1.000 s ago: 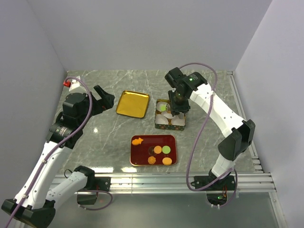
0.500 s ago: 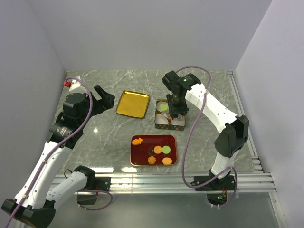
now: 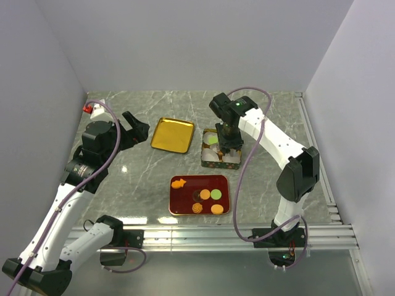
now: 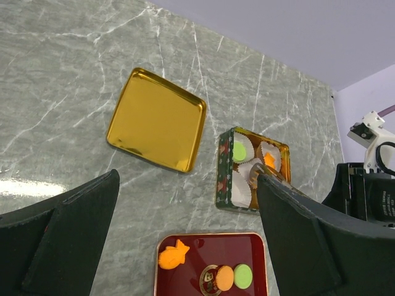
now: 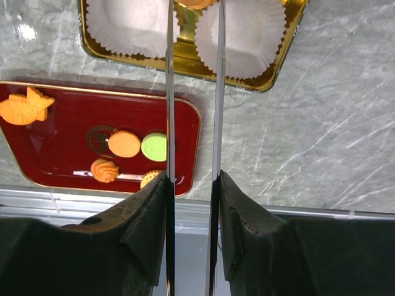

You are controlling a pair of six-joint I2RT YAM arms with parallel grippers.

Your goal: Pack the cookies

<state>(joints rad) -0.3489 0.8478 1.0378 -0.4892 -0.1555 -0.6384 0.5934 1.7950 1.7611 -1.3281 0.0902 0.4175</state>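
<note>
Several cookies lie on the red tray (image 3: 185, 203): an orange fish (image 3: 179, 182), a green disc (image 3: 216, 194), an orange disc (image 3: 216, 209) and a swirl (image 3: 197, 208). The open tin (image 3: 205, 161) holds white paper cups, one with a green cookie (image 3: 213, 140). My right gripper (image 3: 227, 137) hangs over the tin, shut on metal tongs (image 5: 170, 92). An orange cookie (image 5: 197, 3) shows between the tong blades, over a cup (image 5: 250, 37); whether the blades pinch it I cannot tell. My left gripper (image 3: 137, 129) stands wide open at the left with nothing in it.
The gold tin lid (image 3: 173, 135) lies upside down left of the tin. The red and white piece at the far left is part of my left arm's wrist. Walls close the table on the left, back and right, with a rail along the right edge (image 3: 315, 148).
The right arm's wrist and elbow have swung a little to the left, the tongs staying over the tin. The left arm has not moved.
</note>
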